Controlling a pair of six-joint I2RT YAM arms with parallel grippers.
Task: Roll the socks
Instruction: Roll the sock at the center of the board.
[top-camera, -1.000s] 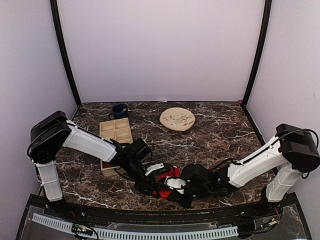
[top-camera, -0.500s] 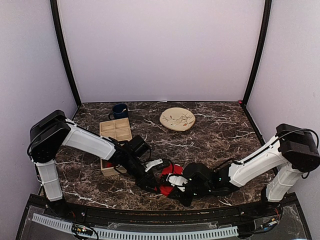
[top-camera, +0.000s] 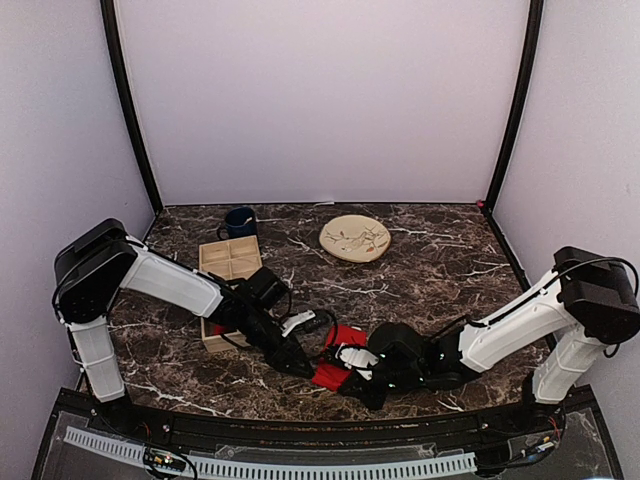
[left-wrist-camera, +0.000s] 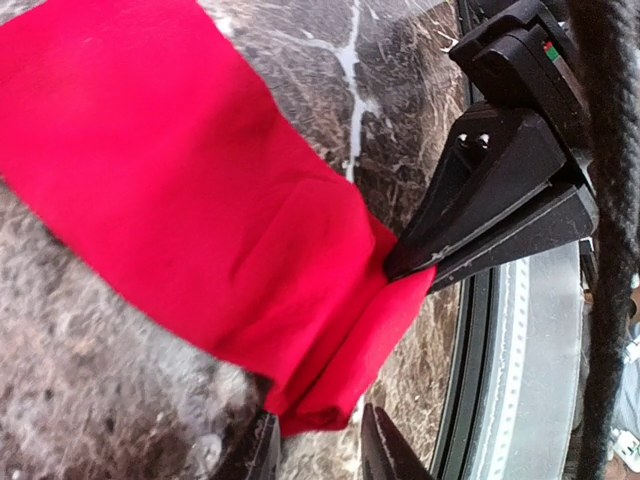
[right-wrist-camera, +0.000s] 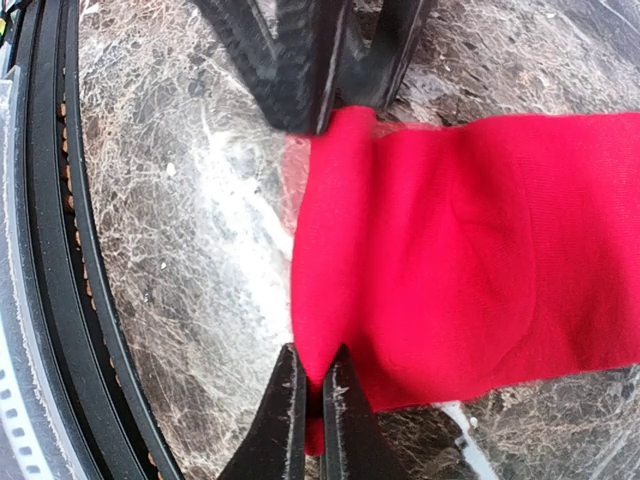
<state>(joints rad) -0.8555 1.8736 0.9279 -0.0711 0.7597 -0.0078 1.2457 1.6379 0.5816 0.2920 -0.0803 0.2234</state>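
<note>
The red socks (top-camera: 336, 362) lie as one flat red strip near the table's front edge; I cannot tell the two apart. Their near end is folded over, as the left wrist view (left-wrist-camera: 200, 200) and right wrist view (right-wrist-camera: 470, 250) show. My right gripper (right-wrist-camera: 315, 400) is shut on one corner of that folded edge, and also shows in the top view (top-camera: 340, 380) and the left wrist view (left-wrist-camera: 400, 268). My left gripper (left-wrist-camera: 322, 450) is open, its fingers astride the fold's other corner, and shows in the top view (top-camera: 302, 362).
A round beige plate (top-camera: 354, 238) sits at the back middle. A wooden compartment tray (top-camera: 230, 262) and a dark blue mug (top-camera: 239, 221) stand at the back left. The black front rail (right-wrist-camera: 50, 250) runs close beside the fold.
My left arm has shifted slightly toward the back, and more of the red fabric now shows between the grippers. My right gripper has kept its hold.
</note>
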